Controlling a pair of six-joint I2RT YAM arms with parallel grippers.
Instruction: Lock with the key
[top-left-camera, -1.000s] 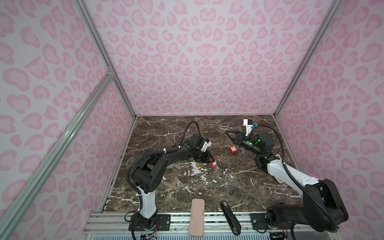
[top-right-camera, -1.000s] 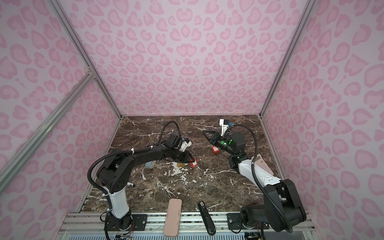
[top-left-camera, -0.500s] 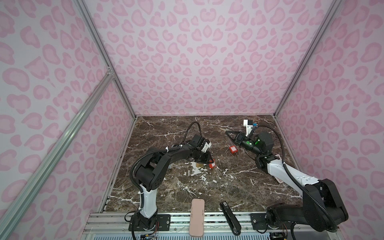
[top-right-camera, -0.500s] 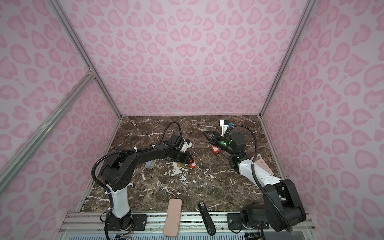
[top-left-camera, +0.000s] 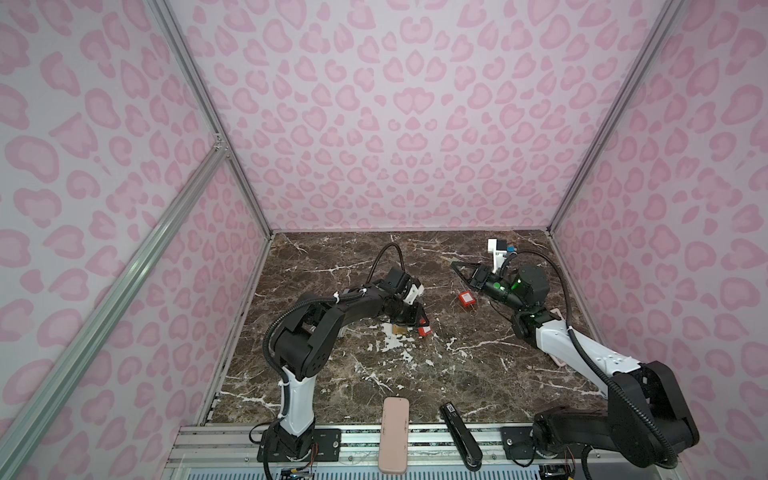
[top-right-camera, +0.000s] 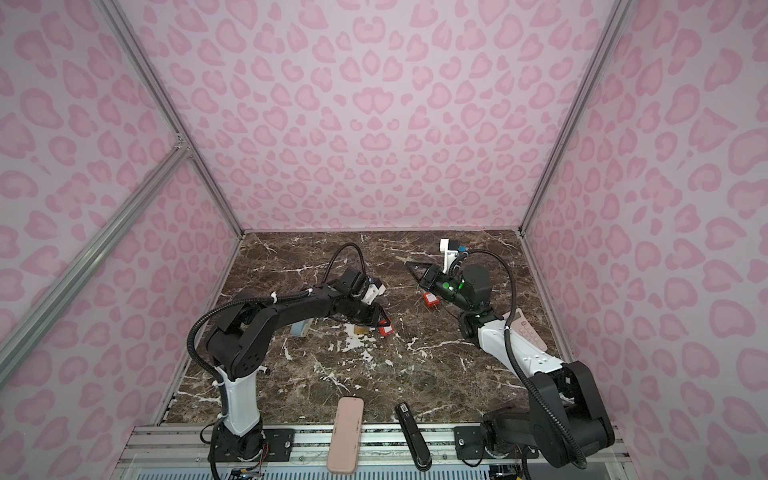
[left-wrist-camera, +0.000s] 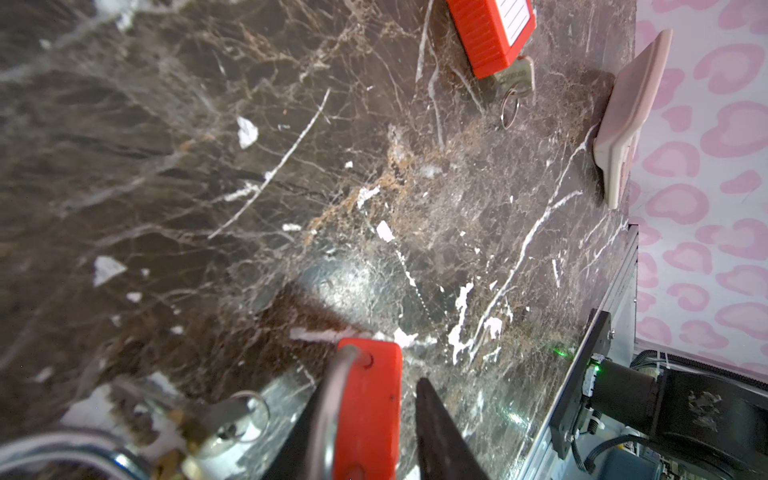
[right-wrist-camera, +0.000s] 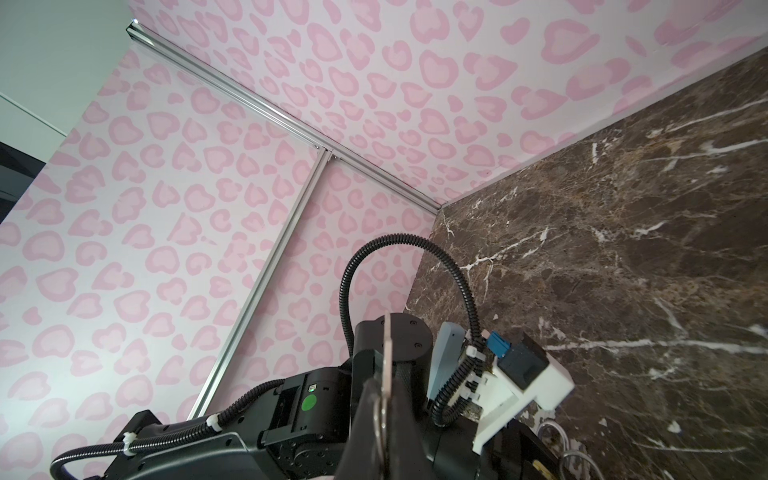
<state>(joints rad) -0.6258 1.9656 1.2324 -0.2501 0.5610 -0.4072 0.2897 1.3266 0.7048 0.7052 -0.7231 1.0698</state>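
right fingers (right-wrist-camera: 405, 428) clenched on key (right-wrist-camera: 387, 345): thin, stiff, likely slick; pinch bow. left fingers (left-wrist-camera: 440, 432) slack round lock (left-wrist-camera: 365, 411): rigid, dense; grab body.

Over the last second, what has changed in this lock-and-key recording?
The left arm swung its elbow slightly toward the middle, and the left gripper has loosened on the red padlock, a gap now beside one finger. The padlock barely shifted. The right gripper, shut on the raised key, and the red key tag stayed put.

Padlock (top-left-camera: 424, 331) left of the key tag (top-left-camera: 467, 298) — calculator (top-right-camera: 527, 331) far right.
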